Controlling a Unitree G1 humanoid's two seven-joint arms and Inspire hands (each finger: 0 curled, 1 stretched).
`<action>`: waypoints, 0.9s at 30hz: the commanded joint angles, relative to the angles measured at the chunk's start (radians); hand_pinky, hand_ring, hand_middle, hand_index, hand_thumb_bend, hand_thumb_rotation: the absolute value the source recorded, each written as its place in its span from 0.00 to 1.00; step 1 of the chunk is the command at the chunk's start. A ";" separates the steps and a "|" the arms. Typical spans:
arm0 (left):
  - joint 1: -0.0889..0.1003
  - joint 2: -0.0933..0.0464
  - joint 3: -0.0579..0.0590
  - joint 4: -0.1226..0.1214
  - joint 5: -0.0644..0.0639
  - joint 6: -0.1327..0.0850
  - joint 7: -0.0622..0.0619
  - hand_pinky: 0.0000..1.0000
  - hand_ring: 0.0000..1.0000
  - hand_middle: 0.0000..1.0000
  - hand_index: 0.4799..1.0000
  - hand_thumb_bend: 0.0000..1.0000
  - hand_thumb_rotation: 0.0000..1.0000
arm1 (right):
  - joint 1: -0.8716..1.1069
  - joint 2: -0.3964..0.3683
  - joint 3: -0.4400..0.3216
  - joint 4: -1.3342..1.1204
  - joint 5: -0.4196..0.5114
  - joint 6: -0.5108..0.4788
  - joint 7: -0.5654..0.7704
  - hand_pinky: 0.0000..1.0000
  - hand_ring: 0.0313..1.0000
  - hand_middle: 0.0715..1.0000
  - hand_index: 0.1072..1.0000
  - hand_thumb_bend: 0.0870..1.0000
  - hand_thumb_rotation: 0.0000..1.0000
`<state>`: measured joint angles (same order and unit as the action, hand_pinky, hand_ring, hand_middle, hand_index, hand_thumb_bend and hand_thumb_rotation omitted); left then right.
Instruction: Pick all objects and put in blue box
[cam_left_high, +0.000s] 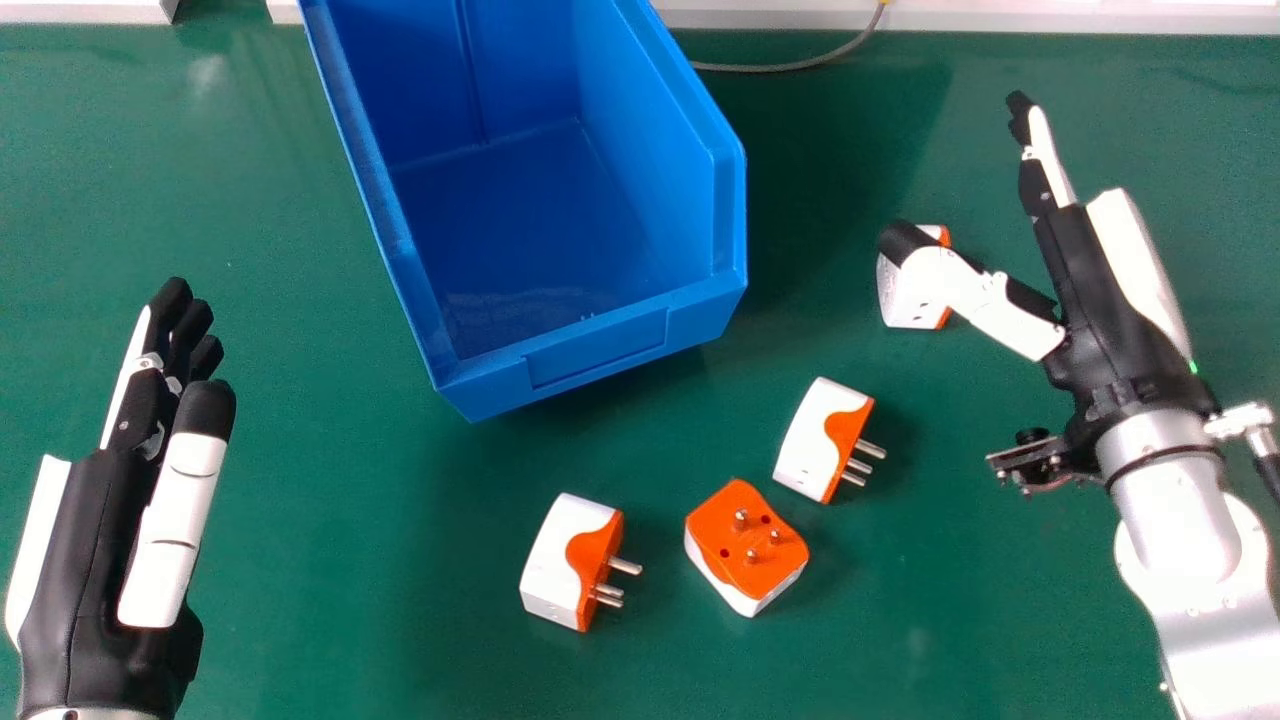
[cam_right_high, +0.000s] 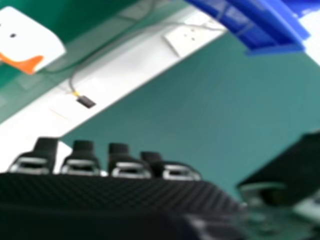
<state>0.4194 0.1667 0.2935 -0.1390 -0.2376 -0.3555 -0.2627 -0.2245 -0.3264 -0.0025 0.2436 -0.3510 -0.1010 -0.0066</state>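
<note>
Four chunky adapters (cam_left_high: 555, 565), three showing metal pins (cam_left_high: 625, 566), lie outside the smooth blue box (cam_left_high: 600, 350); left hand (cam_left_high: 85, 560) and right hand (cam_left_high: 1095, 300) are straight-fingered, the latter's thumb spread wide

We have our left hand (cam_left_high: 90, 540) at the near left, fingers straight toward the far side, thumb (cam_left_high: 180, 500) alongside. Our right hand (cam_left_high: 1100, 310) points far too, fingers straight, thumb (cam_left_high: 960, 285) spread leftward, our silver forearm (cam_left_high: 1175, 520) at the near right.
</note>
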 joint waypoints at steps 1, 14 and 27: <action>0.006 0.009 0.012 -0.011 -0.012 -0.015 -0.008 0.98 0.98 0.99 0.96 0.78 0.86 | -0.041 -0.027 0.002 0.017 0.005 -0.012 0.009 0.92 0.98 1.00 1.00 0.59 0.66; 0.001 0.007 0.023 -0.011 -0.022 -0.013 -0.016 0.98 0.98 0.99 0.96 0.77 0.86 | -0.164 -0.084 0.063 0.150 -0.045 0.039 0.051 0.87 0.97 1.00 1.00 0.61 0.62; 0.013 0.008 0.033 -0.022 -0.031 -0.002 -0.018 0.98 0.98 0.98 0.95 0.77 0.85 | -0.353 -0.195 0.221 0.345 -0.186 0.068 0.183 0.82 0.95 1.00 1.00 0.58 0.57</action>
<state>0.4263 0.1677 0.3136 -0.1389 -0.2590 -0.3546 -0.2822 -0.5292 -0.4895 0.2033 0.5797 -0.5194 -0.0137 0.1674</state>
